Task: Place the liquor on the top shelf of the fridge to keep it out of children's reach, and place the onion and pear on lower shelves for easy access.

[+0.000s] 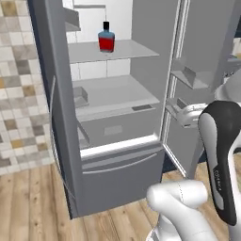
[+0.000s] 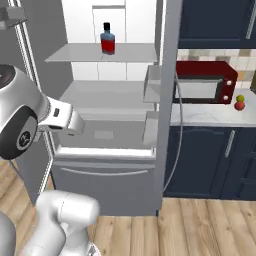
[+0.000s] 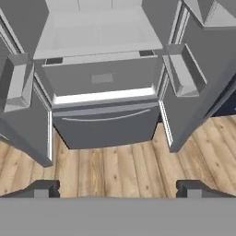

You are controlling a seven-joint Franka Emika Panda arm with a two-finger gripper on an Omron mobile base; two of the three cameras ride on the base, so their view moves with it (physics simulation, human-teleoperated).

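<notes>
Standing upright on the top shelf (image 1: 127, 51) of the open fridge (image 1: 117, 179), the liquor (image 1: 106, 38) is seen; the fingers (image 3: 46, 188) are spread wide apart, empty.

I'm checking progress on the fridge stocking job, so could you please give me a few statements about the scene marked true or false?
1. The liquor stands upright on the top shelf of the fridge. True.
2. The onion already lies on a lower shelf. False: it sits on the counter to the right of the microwave, in the right base view.
3. The pear is right beside the onion. True.
4. The pincer is shut on the pear. False: its tips stand wide apart with nothing between them.
5. The fridge doors are closed. False: both stand open, showing the shelves and door bins.
</notes>
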